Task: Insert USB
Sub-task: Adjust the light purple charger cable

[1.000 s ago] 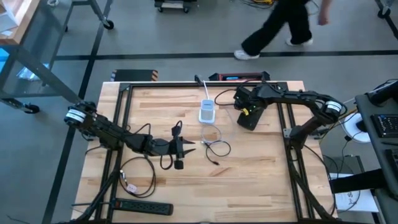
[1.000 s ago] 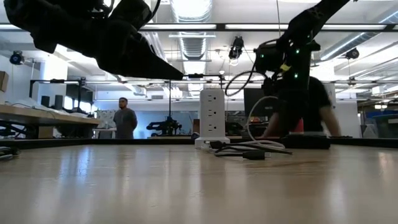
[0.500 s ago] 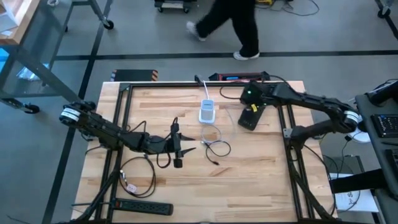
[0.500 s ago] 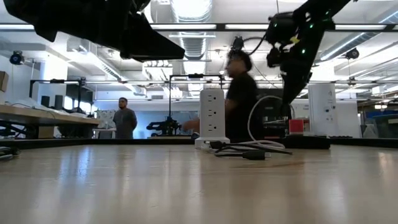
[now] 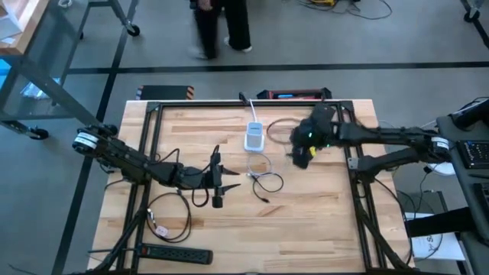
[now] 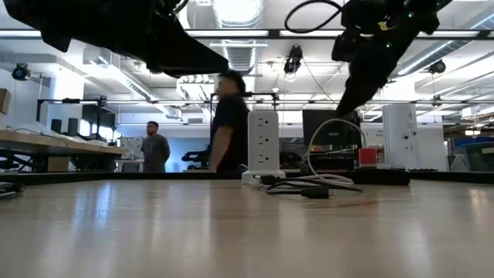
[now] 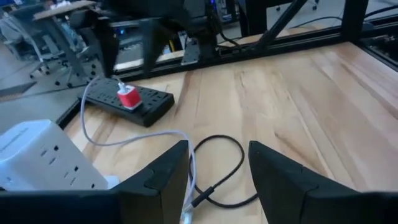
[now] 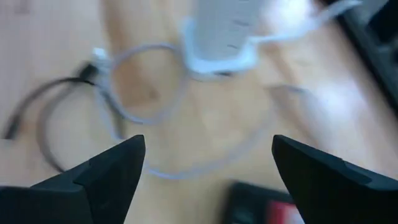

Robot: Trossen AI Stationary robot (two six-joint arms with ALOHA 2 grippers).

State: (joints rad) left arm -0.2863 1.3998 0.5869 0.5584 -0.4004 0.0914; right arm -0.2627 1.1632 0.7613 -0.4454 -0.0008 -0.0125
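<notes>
The white upright power tower with outlets (image 5: 254, 137) stands at twelve o'clock on the pale wooden worktop (image 5: 306, 221), its white cable and a thin black USB lead (image 5: 266, 183) coiled just at its six o'clock; the right gripper (image 5: 302, 155), jaws wide and empty, hangs at its three o'clock, still moving and clear of it; the left gripper (image 5: 226, 183), jaws narrowly parted and empty, faces the lead from nine o'clock; no containers are visible.

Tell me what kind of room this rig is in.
Probably an open robotics lab or workshop: exposed ceiling ducts, long workbenches, another framed rig behind, and a person walking past the wooden table.
</notes>
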